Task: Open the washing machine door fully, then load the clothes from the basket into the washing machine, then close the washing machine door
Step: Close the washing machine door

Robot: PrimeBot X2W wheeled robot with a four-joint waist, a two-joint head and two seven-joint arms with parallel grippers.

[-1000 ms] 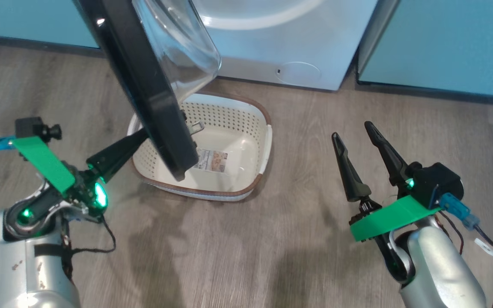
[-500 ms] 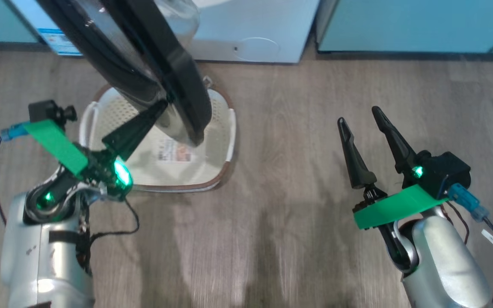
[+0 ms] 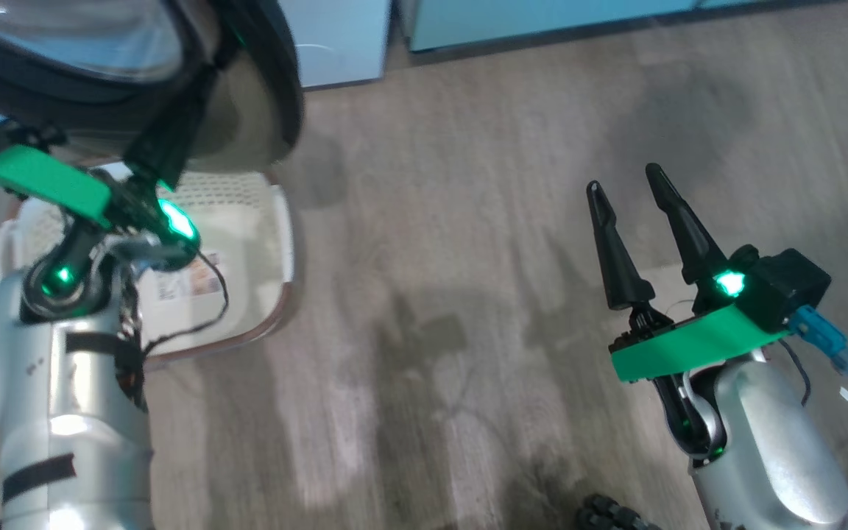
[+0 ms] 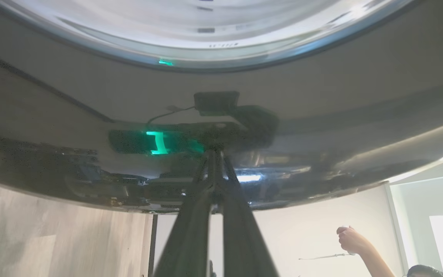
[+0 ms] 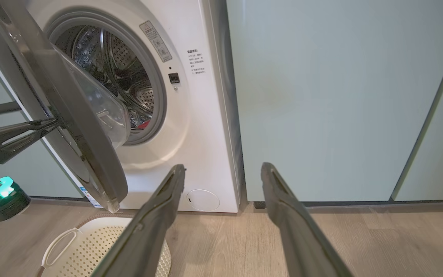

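The washing machine door stands partly open, its glossy black ring close in the left wrist view. My left gripper is shut, its tips resting on the door's outer face. The basket lies on the floor under the door and my left arm, with only its label inside. A bit of the red clothes lies in the washing machine drum. My right gripper hangs open over bare floor, its fingers spread toward the machine.
Pale teal cabinets stand right of the machine. A person's hand is raised in the background of the left wrist view. A black wheel of my base pokes in at the bottom edge.
The head camera has turned, so door, basket and machine slid left in the picture. My left gripper has stayed against the door's outer face and moved on at about the same height. The right gripper has stayed open but moved and turned a little.
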